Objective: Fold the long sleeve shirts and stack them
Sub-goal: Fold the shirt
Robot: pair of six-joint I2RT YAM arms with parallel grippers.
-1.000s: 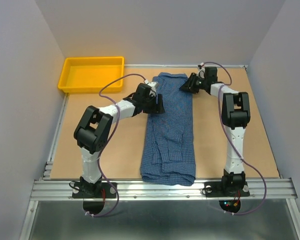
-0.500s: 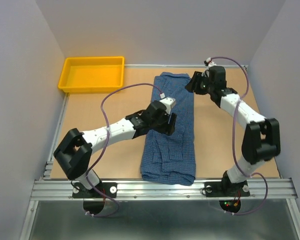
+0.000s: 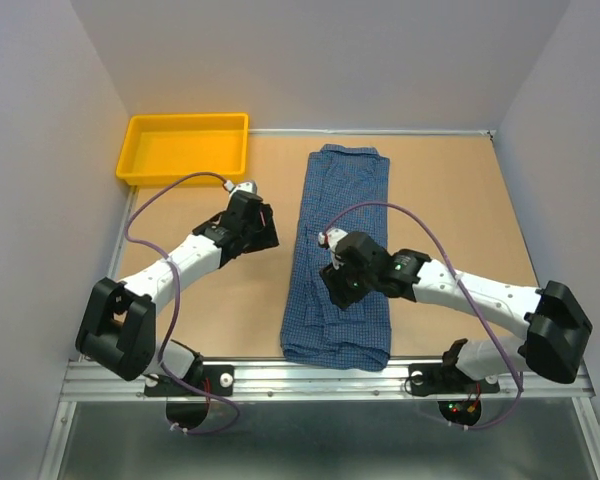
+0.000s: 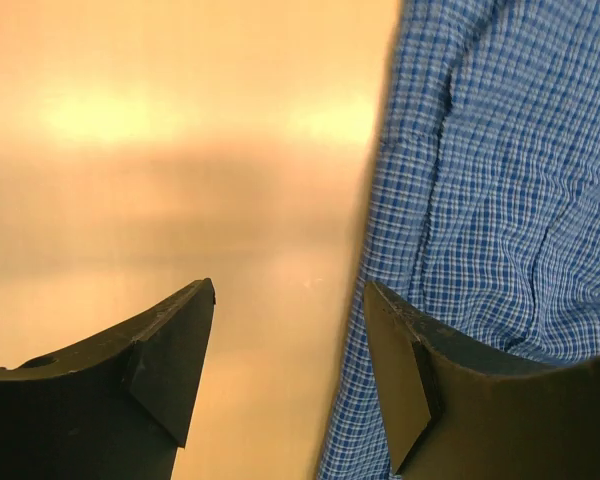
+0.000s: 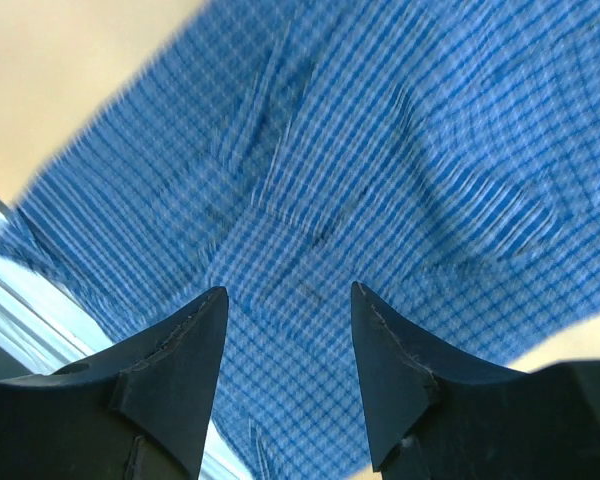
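1. Across the middle of the worktop (image 3: 450, 230) lies the shirt (image 3: 340, 260), a long narrow band of blue check running from the far side toward the arm bases; both long sides look tucked in and extra layers sit on its near half, so I judge the sideways folds done and an end-to-end fold not yet made.
2. Just left of the shirt's left edge, about at its mid-length, hangs the left end effector (image 3: 252, 222); its jaws stand apart with nothing between them; in its wrist view one finger is over bare worktop and the other over the shirt's edge, a straddle that would suit pinching that edge, though it may merely be standing clear.
3. Over the shirt's near half sits the right end effector (image 3: 338, 285), pointed down at the cloth; its jaws are parted and empty; its wrist view shows only check cloth with crossing creases between the fingers (image 5: 175, 350); the view is blurred, so I cannot tell whether the tips touch the cloth.
4. Well to the far left of the shirt stands a yellow tray (image 3: 185, 118), apart from the cloth; it seems a likely place for the stack; only one shirt shows.
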